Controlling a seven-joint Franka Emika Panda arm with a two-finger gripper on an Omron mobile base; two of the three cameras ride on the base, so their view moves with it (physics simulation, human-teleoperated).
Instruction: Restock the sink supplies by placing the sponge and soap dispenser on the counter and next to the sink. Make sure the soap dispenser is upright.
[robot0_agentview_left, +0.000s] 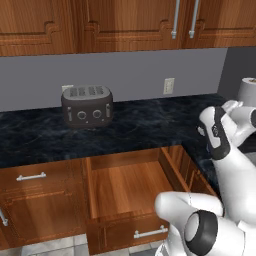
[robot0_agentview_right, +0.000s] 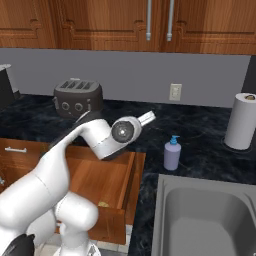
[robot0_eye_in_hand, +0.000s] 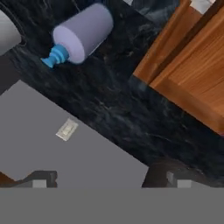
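The pale lavender soap dispenser with a blue pump stands upright on the black counter, just behind the back-left corner of the grey sink. In the hand view the soap dispenser sits at the upper left on the counter, well away from my gripper, whose fingertips stand wide apart with nothing between them. My hand hovers over the counter between the toaster and the bottle. A small yellowish bit peeks up inside the drawer's front; I cannot tell whether it is the sponge.
An open wooden drawer juts out below the counter, left of the sink. A dark toaster stands against the wall. The white paper towel roll is at the back right. A wall outlet sits above the counter.
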